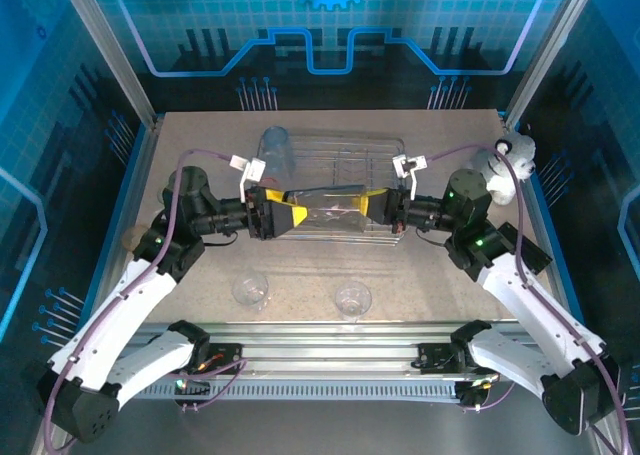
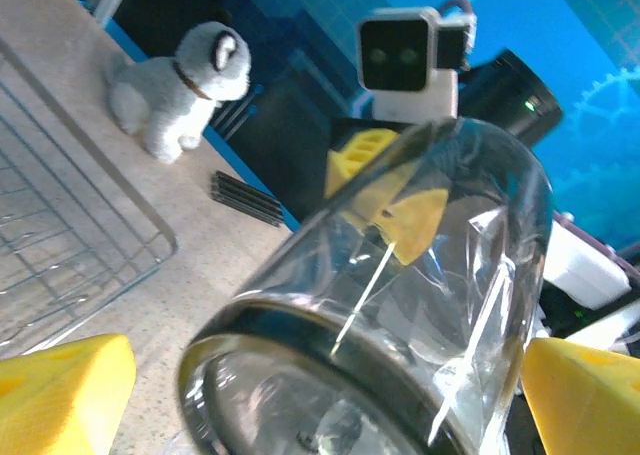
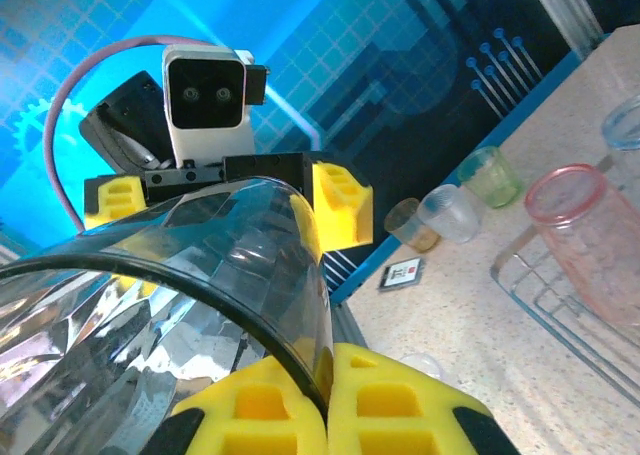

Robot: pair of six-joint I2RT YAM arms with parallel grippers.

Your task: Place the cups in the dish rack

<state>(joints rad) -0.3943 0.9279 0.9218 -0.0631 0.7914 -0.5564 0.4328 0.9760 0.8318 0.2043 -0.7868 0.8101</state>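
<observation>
Now | right gripper (image 1: pixel 372 207) clamped on rim of clear cup (image 1: pixel 335 213) | left gripper (image 1: pixel 290 215) spread wide around its other end | cup sideways over dish rack (image 1: pixel 385 150) near edge

Robot lab cell, aluminium frame (image 1: pixel 108 45), blue circuit-print backdrop (image 1: pixel 330 25)

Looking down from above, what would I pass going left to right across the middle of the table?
First the left gripper → clear cup lying sideways in mid-air → right gripper → plush toy near the right edge.
</observation>
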